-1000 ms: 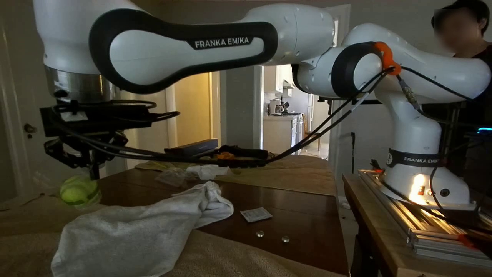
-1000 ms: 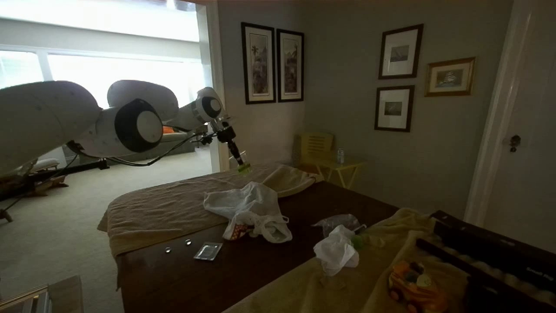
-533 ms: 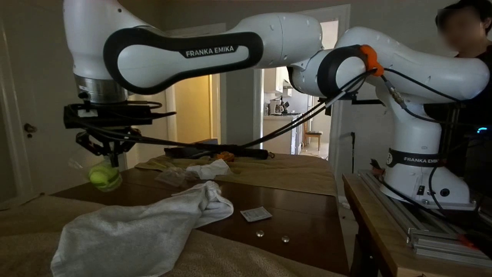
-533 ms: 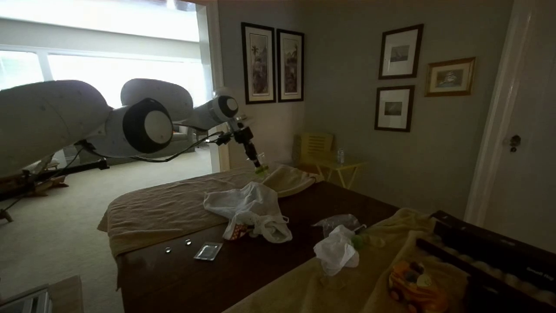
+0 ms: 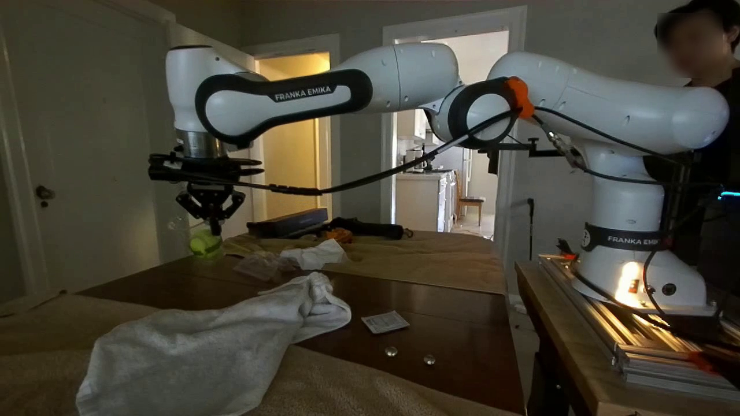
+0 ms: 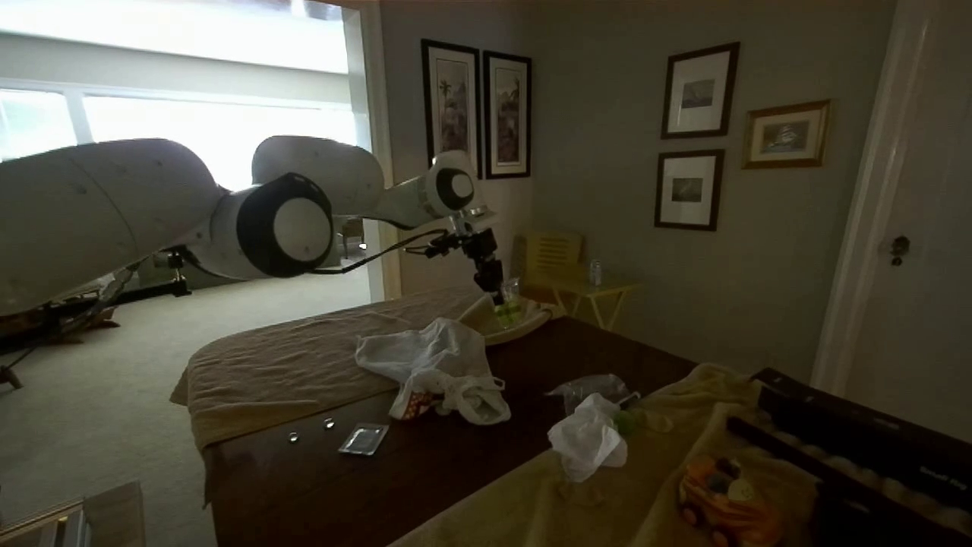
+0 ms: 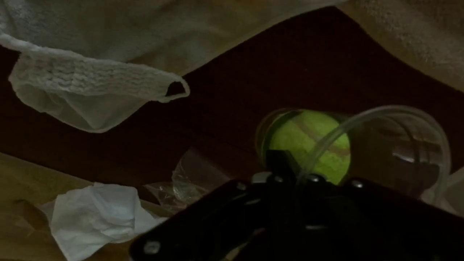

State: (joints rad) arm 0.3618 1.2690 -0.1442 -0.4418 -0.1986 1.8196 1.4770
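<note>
Partly hidden; clear cup [image 7: 384, 156] in end effector [image 5: 215, 225]

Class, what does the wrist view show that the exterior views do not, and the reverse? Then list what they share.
Only the wrist view plainly shows the rim of the clear cup as a wide curve.

Only the exterior views show the white arm, the flat packet and two small shiny pieces; framed pictures appear in an exterior view.

All share the jaws holding the clear cup, the tennis ball inside it, the white cloth, the crumpled sheet and the dark table.
</note>
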